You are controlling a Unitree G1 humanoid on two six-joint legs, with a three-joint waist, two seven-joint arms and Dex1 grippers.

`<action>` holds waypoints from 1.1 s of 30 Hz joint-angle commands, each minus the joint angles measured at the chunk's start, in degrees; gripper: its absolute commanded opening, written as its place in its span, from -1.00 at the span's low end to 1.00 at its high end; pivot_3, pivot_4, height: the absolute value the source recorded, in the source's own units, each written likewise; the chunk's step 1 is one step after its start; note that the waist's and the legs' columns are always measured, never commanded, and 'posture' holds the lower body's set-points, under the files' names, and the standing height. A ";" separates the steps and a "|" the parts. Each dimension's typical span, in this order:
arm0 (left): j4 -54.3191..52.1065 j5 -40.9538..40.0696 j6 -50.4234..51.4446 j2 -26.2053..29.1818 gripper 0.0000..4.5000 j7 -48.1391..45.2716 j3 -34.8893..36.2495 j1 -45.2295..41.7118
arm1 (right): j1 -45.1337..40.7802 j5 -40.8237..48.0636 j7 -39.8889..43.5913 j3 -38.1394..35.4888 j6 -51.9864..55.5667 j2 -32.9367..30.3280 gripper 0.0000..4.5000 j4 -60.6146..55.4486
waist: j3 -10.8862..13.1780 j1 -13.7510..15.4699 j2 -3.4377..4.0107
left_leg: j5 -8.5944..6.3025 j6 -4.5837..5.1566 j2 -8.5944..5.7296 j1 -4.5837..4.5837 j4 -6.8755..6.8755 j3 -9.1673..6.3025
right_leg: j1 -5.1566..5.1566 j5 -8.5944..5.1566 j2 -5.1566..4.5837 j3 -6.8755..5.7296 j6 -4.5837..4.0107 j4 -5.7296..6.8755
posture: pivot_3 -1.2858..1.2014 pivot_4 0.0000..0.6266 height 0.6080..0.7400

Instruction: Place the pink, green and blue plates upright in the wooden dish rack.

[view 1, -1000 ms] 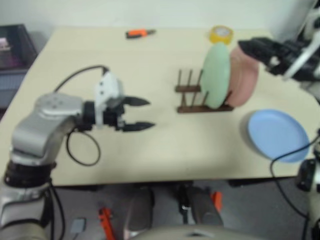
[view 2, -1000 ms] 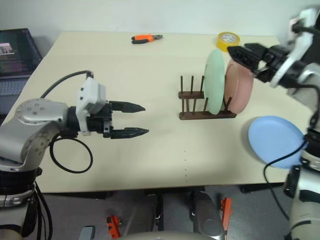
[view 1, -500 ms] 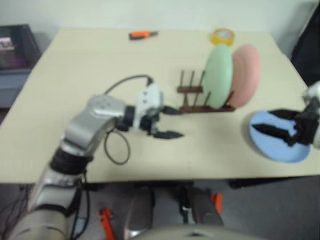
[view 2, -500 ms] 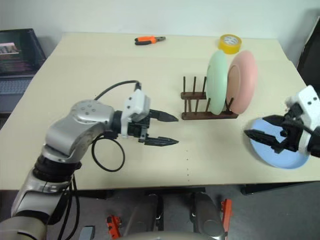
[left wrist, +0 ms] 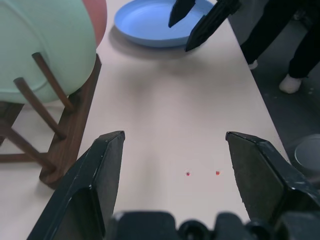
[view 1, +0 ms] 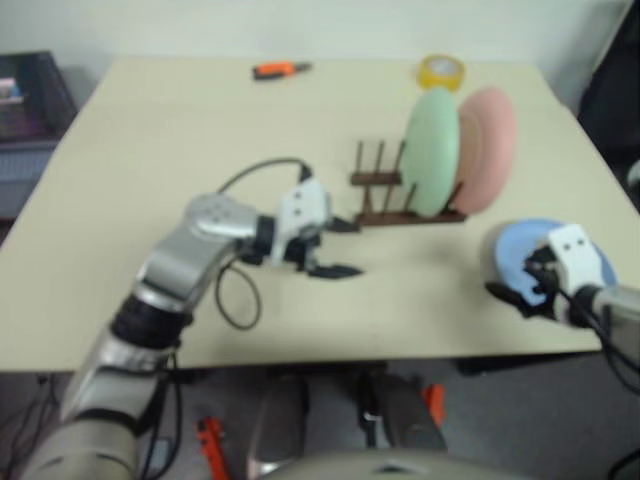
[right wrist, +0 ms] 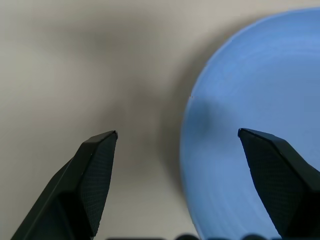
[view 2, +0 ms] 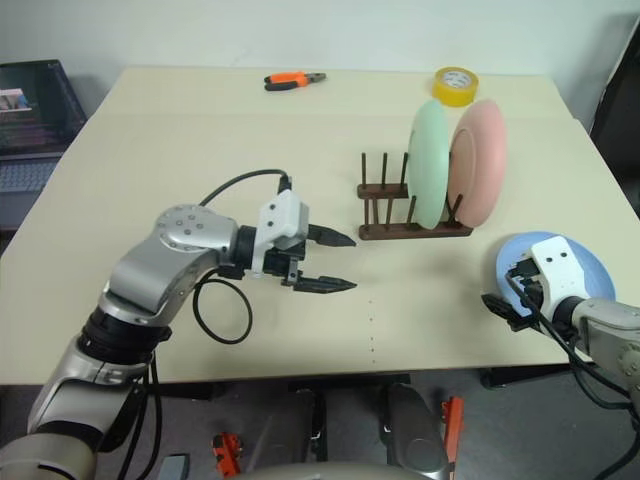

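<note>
Table (view 2: 200, 130); blue plate (view 2: 580, 262) flat

1. Three plates are counted: one green plate (view 2: 428, 165), one pink plate (view 2: 478, 162), one blue plate (view 2: 580, 262).
2. One wooden dish rack (view 2: 385, 208) is seen.
3. One yellow tape roll (view 2: 455, 85) is seen.
4. One pair of orange pliers (view 2: 293, 79) is seen.

Pale beige table (view 2: 250, 150), plain matte top, faint seam running across near the far end. Off-white bare wall (view 2: 300, 30) behind it. Grey floor (view 2: 520, 430) below the near edge. Dark wire crate or shelf (view 2: 35, 100) off the far left corner, possibly with a screen in it, hard to tell. Something black (view 2: 620, 90) at the right edge, unclear what. Even, soft light, weak shadows.
</note>
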 commanded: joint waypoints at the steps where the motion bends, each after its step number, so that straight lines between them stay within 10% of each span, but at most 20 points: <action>1: -2.87 -0.59 0.93 0.54 0.58 0.81 2.09 -0.01 | -1.62 -3.27 -0.59 2.03 0.24 -0.68 0.88 0.92 | 0.00 0.00 0.00 | 0.00 0.00 -0.01 -0.01 0.01 0.01 | 0.00 0.01 -0.01 0.01 0.02 -0.01 | 0.03 -0.52 1.00; 15: -2.68 -0.52 1.20 1.48 0.58 0.89 2.85 -0.61 | -4.94 -8.60 3.25 5.60 0.28 -2.78 -0.99 0.50 | -0.01 -0.04 -0.02 | 0.00 0.00 0.02 0.02 0.00 -0.04 | 0.01 0.00 0.03 -0.04 0.01 0.01 | 0.03 -0.52 1.00; 33: 1.35 -2.44 -0.15 3.70 0.58 -2.78 8.12 -2.73 | -38.37 -9.00 -0.03 -17.27 5.82 -3.49 -0.99 6.07 | 0.02 -0.13 0.03 | 0.00 0.01 0.00 -0.05 -0.06 0.09 | -0.12 0.03 0.04 0.01 0.04 0.04 | 0.03 -0.52 1.00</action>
